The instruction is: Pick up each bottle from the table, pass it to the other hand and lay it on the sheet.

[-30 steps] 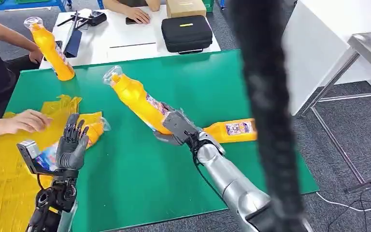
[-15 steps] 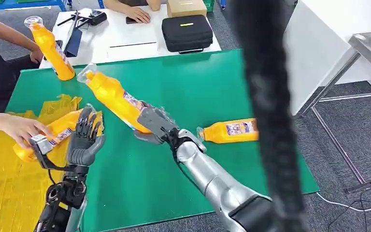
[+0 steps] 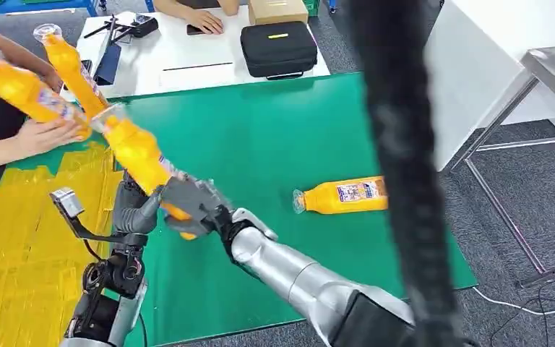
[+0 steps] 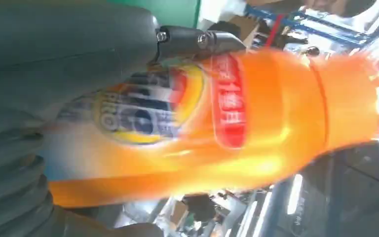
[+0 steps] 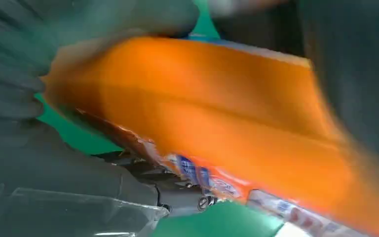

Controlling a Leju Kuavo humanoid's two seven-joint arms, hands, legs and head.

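You have a wide green worktop in front of you, with a crinkled yellow plastic sheet spread over its left end. Above the seam between them the two hands meet on one tall orange plastic bottle with a clear cap, tilted, cap end up and away from you.

Your right hand is wrapped round the bottle's base. Your left hand is pressed against the lower body from the other side; the left wrist view shows a dark finger lying across the printed label, but the hand is still fully open, not closed on the bottle.

The risk is the swap itself. If the right hand lets go before the left has a full grip, the top-heavy bottle can pivot and drop onto the worktop short of the sheet.

A second orange bottle lies on its side well to the right. At the sheet's far edge a person's hand holds another bottle, near your path.
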